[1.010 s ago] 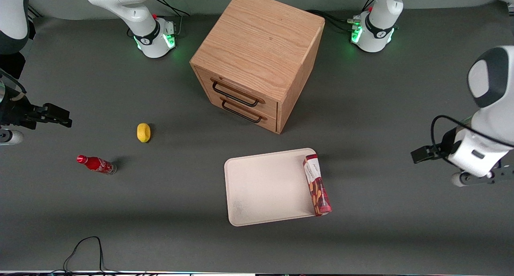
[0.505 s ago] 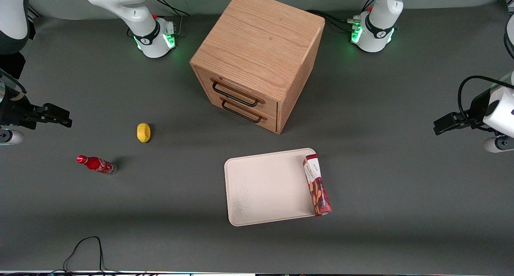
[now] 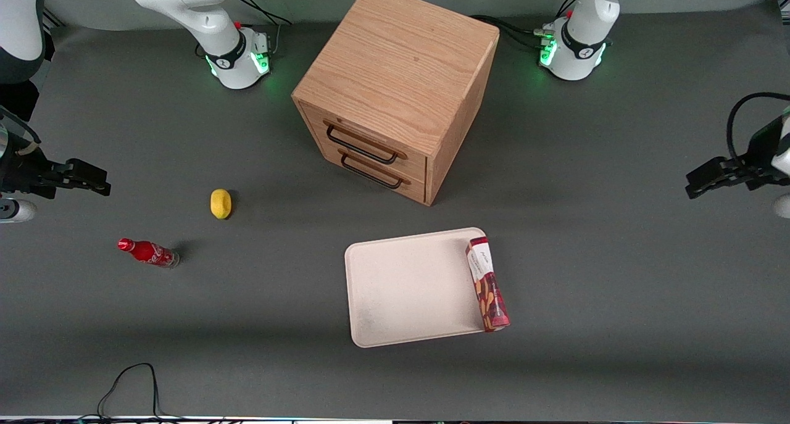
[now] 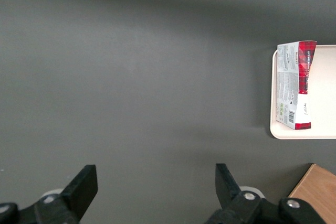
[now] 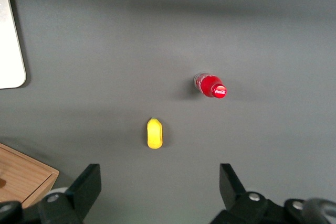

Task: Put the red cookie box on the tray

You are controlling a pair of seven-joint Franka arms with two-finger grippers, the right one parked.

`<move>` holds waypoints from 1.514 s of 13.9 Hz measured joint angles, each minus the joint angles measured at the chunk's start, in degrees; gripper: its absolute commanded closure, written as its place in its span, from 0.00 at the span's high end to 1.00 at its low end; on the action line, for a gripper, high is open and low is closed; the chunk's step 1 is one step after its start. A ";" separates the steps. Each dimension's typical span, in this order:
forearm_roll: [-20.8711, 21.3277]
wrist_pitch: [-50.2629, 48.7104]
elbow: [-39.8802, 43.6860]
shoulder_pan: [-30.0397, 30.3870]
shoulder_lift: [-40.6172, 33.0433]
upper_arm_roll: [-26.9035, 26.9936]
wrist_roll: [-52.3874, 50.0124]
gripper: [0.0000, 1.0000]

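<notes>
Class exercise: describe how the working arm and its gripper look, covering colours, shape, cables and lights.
The left arm is glossy white with rounded links; its base has a black band and green lights. A black cable loops above the black two-finger gripper, at the working arm's end of the table.

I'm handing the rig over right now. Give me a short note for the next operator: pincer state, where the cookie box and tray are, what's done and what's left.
Pincer: open and empty, well off toward the working arm's end of the table, clear of everything.
Red cookie box: lying along the edge of the tray nearest the working arm, its end nearest the front camera slightly overhanging the rim.
Done: box placed on the tray and released.
Left: probably nothing; perhaps nudge the box further onto the tray if full support is required.
</notes>
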 measured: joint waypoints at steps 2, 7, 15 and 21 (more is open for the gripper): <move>0.00 -0.84 1.53 -1.61 -0.01 2.08 0.16 1.00; 0.00 -1.25 1.90 -2.22 0.00 2.73 0.14 1.00; -0.54 -7.29 -0.14 -0.51 0.87 3.20 0.01 1.00; -1.65 -7.33 -0.33 -0.62 1.57 2.86 0.01 1.00</move>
